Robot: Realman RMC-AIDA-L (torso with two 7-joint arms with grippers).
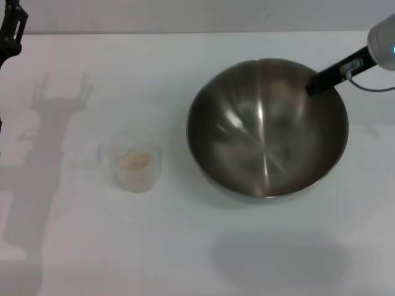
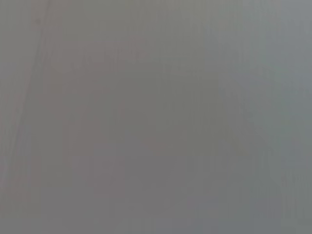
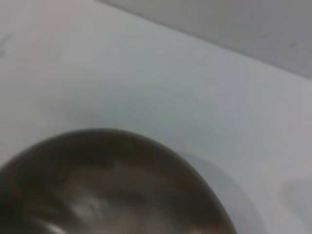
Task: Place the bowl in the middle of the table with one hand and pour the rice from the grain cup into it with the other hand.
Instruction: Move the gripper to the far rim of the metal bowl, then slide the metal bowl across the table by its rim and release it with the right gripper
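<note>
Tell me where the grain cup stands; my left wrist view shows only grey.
Observer: The grain cup stands upright on the table, left of the bowl, apart from it.
Operator: Report the rice.
Observer: The rice is in the cup; the bowl is empty.
Operator: Locate both grippers.
Observer: The right gripper holds the bowl's far right rim; the left gripper hangs at the far left edge, away from the cup.

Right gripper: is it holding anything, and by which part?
The right gripper grips the bowl at its far right rim. The left gripper, parked far left, holds nothing.
</note>
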